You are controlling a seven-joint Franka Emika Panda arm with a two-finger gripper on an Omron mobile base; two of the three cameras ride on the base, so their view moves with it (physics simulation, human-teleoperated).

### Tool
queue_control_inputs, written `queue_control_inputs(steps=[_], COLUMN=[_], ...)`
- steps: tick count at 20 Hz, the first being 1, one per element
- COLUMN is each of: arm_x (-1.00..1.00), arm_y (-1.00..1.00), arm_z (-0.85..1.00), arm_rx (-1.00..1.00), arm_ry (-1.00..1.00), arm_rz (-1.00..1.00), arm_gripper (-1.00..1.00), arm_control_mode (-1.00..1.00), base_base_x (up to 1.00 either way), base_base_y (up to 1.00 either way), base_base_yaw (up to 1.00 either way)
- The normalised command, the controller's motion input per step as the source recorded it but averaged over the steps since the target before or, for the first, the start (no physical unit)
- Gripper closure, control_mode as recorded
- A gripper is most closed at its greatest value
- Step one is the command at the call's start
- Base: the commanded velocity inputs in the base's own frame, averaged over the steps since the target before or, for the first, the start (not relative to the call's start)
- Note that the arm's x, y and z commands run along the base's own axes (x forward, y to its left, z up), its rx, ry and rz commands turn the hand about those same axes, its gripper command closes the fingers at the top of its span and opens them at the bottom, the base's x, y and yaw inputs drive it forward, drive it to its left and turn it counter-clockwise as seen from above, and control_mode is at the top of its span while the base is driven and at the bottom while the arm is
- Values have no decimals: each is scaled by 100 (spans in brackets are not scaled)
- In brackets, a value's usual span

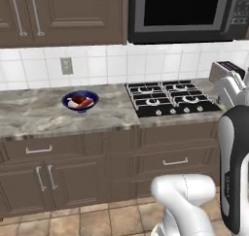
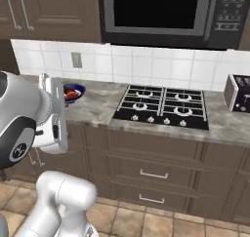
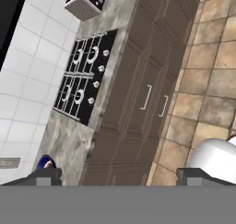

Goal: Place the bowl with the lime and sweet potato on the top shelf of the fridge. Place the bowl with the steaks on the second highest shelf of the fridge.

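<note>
We start from the blue bowl [image 1: 80,101] holding the steaks [image 1: 80,103], which sits on the marble countertop [image 1: 34,114] to the left of the black cooktop [image 1: 170,99], well back from the front edge and below a wall outlet [image 1: 66,65]. From the right base view the same bowl peeks out behind our own arm, near the wall. No lime or sweet potato shows in it, so we judge this is the bowl meant for the second highest shelf.

Our end effector [image 3: 119,176] is spread wide and holds nothing; in the hand view its tips frame the cabinet fronts and floor, with the bowl just at the lower left edge. It is well apart from the bowl.

To do this reach well, we should swing the hand toward the bowl's near rim, come in from above with one finger inside and one outside the wall, and keep the bowl level so the meat does not slide. The toaster [image 2: 237,93] on the far side of the cooktop is out of our path.
</note>
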Motion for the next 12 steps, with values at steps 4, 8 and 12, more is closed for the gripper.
queue_control_inputs(steps=[4, 8, 12], arm_x=[0, 0, 0], arm_y=[0, 0, 0], arm_z=[0, 0, 0], arm_rx=[0, 0, 0], arm_ry=[0, 0, 0], arm_rz=[0, 0, 0], arm_gripper=[-100, -100, -100], arm_control_mode=[100, 100, 100], base_base_x=[65, 73, 60], base_base_y=[100, 100, 86], base_base_yaw=[-39, -35, -20])
